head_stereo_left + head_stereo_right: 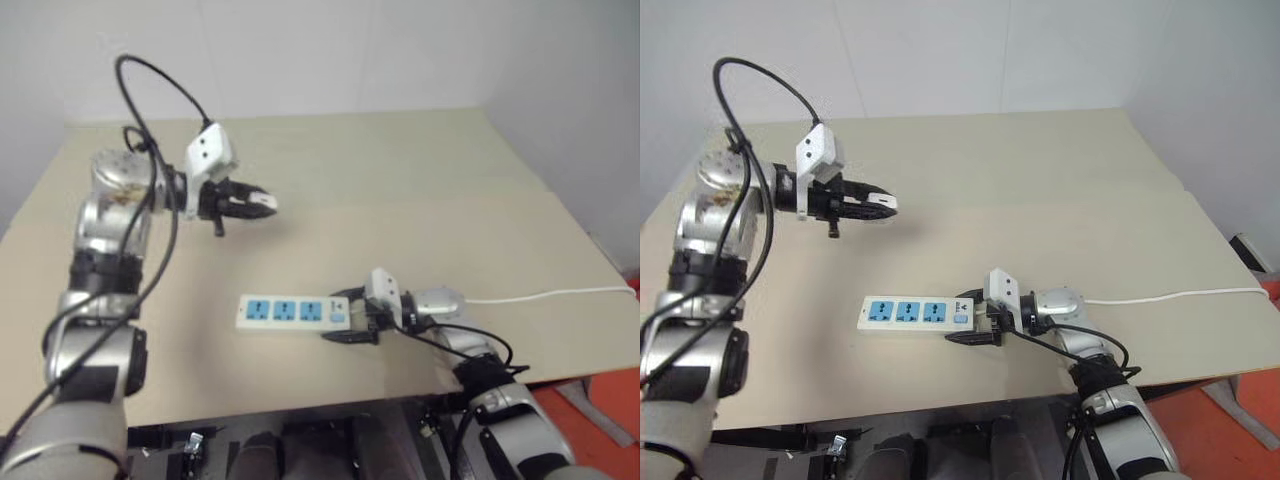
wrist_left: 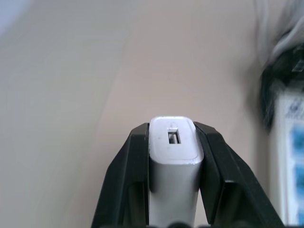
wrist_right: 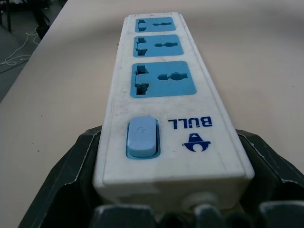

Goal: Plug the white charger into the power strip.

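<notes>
My left gripper hangs above the table's left-middle, pointing right, shut on the white charger. In the left wrist view the charger sits clamped between the two black fingers, with a small slot on its visible end. The power strip, a white bar with three blue sockets, lies flat near the table's front edge. My right gripper is shut on its switch end. The right wrist view shows the strip running away from the fingers, with the pale blue switch nearest.
The strip's thin white cord runs right across the beige table to its right edge. A black cable loops above my left arm. A white wall stands behind the table. Bare tabletop lies between the two grippers.
</notes>
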You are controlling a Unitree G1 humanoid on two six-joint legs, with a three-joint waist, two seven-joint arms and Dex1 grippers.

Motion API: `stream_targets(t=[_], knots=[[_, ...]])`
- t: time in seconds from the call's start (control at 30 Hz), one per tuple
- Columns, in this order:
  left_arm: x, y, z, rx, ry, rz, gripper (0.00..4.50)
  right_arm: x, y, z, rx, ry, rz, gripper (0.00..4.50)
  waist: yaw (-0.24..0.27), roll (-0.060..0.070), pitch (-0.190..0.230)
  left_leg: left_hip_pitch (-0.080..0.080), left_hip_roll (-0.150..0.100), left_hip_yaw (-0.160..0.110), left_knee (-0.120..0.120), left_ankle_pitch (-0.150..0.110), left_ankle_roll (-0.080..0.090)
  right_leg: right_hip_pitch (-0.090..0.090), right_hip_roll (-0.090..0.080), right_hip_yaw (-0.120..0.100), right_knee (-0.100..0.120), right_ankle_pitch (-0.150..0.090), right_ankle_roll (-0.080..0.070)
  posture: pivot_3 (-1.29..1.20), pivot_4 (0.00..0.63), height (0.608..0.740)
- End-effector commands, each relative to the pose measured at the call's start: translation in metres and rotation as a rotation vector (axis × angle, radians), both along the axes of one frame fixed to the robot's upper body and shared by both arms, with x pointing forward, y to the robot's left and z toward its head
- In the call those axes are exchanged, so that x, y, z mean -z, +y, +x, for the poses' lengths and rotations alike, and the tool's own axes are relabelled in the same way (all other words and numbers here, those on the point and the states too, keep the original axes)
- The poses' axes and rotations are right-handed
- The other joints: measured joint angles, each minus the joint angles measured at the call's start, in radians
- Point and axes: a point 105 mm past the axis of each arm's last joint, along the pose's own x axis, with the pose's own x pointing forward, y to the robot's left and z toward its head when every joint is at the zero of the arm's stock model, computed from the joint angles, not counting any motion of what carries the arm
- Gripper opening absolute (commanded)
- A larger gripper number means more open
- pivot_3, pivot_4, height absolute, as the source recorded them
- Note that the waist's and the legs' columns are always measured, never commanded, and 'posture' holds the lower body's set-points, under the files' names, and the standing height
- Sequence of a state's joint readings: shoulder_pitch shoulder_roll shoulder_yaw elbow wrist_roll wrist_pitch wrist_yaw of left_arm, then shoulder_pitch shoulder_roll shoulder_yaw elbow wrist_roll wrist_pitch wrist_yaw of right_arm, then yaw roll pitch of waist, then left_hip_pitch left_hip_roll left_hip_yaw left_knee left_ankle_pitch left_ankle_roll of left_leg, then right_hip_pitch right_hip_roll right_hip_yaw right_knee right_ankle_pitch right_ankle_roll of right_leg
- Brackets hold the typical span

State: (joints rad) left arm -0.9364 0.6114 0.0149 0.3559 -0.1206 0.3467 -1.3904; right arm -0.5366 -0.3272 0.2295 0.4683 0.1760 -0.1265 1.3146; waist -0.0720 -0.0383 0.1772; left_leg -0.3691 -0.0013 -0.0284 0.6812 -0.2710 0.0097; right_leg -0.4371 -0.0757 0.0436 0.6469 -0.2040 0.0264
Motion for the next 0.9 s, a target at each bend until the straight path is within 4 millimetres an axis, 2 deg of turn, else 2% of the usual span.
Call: stream_targets(t=[0.03, 0.17, 0.3, 0.47, 0.53, 0.63, 0.73, 0.9], knots=[[-0.027, -0.017, -0.022, 0.092, -0.075, -0.167, 1.01, 0.006, 0.006, -0.006, -0.052, 0.015, -0.005, 3.46, 0.001, 0.000, 0.000, 0.000, 0.000, 0.000, 0.000, 0.000, 0.000, 0.000, 0.000, 0.000, 0.000, 0.000, 0.000, 0.00, 0.150, 0.740], [-0.012, -0.036, -0.046, 0.184, -0.055, -0.249, 1.01, 0.009, 0.005, -0.007, -0.083, 0.019, -0.021, 3.46, 0.000, 0.000, -0.001, 0.000, 0.000, 0.000, 0.000, 0.000, 0.000, 0.001, 0.000, 0.001, -0.001, 0.000, 0.000, 0.00, 0.150, 0.740], [-0.005, -0.050, -0.061, 0.227, -0.041, -0.306, 1.01, 0.013, 0.006, -0.006, -0.092, 0.021, -0.039, 3.46, 0.002, -0.001, -0.001, 0.001, 0.000, 0.000, 0.000, 0.000, 0.000, 0.001, 0.000, 0.001, -0.002, 0.000, 0.000, 0.00, 0.150, 0.740], [-0.008, -0.055, -0.066, 0.232, -0.014, -0.376, 1.01, 0.023, 0.007, -0.005, -0.108, 0.037, -0.076, 3.46, -0.001, -0.001, -0.001, 0.009, 0.000, 0.000, 0.000, 0.000, 0.000, 0.009, 0.000, 0.001, -0.006, 0.000, 0.000, 0.00, 0.150, 0.740], [-0.003, -0.056, -0.070, 0.243, -0.003, -0.360, 1.01, 0.024, 0.008, -0.002, -0.100, 0.035, -0.080, 3.46, -0.004, -0.001, -0.002, 0.018, 0.000, 0.001, -0.002, 0.000, -0.001, 0.018, 0.001, 0.001, -0.009, 0.000, 0.000, 0.00, 0.150, 0.740], [0.003, -0.056, -0.073, 0.247, 0.010, -0.348, 1.01, 0.021, 0.009, 0.002, -0.085, 0.039, -0.063, 3.46, -0.008, -0.001, -0.002, 0.020, 0.000, 0.001, -0.002, 0.000, -0.001, 0.018, 0.001, 0.002, -0.007, 0.000, 0.000, 0.00, 0.150, 0.740], [0.011, -0.058, -0.077, 0.266, 0.041, -0.348, 1.01, 0.021, 0.006, 0.001, -0.088, 0.044, -0.064, 3.46, -0.008, -0.001, -0.002, 0.020, 0.000, 0.001, -0.002, 0.000, -0.001, 0.018, 0.002, 0.002, -0.006, 0.000, 0.000, 0.00, 0.150, 0.740], [0.037, -0.066, -0.081, 0.290, 0.066, -0.332, 1.01, 0.023, 0.004, 0.000, -0.087, 0.049, -0.070, 3.46, -0.007, -0.001, -0.002, 0.020, 0.000, 0.000, -0.002, 0.000, -0.001, 0.018, 0.001, 0.002, -0.007, 0.000, 0.000, 0.00, 0.150, 0.740]])
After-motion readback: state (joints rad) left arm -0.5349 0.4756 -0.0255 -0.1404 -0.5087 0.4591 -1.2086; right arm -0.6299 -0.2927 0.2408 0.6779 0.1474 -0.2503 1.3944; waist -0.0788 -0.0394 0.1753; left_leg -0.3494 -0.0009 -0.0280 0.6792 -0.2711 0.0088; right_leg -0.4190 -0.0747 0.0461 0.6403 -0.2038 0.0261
